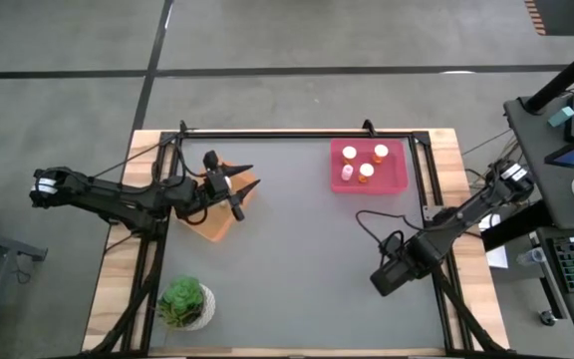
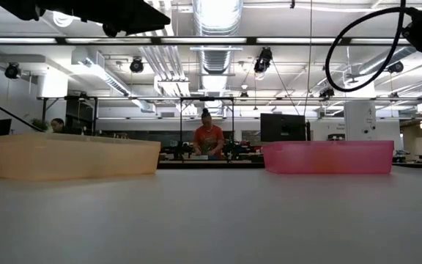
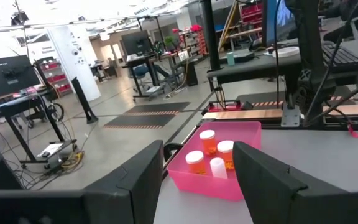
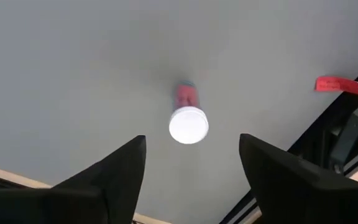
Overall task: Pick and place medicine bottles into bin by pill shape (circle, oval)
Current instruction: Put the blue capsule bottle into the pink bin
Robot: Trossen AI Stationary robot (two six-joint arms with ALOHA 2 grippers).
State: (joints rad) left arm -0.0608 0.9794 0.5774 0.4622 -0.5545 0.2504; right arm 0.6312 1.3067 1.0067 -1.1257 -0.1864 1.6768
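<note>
One small bottle with a white cap and a reddish body stands upright on the grey table. It shows only in the right wrist view. My right gripper is open above it, fingers pointing down on either side and clear of it, near the table's right near corner. Several white-capped bottles stand in the pink bin at the far right, also in the left wrist view. My left gripper is open and empty over the orange bin, facing the pink bin.
A potted green plant stands at the near left corner. A black cable loops over the table beside my right arm. In the low view the orange bin and pink bin stand at the back, with a person far behind.
</note>
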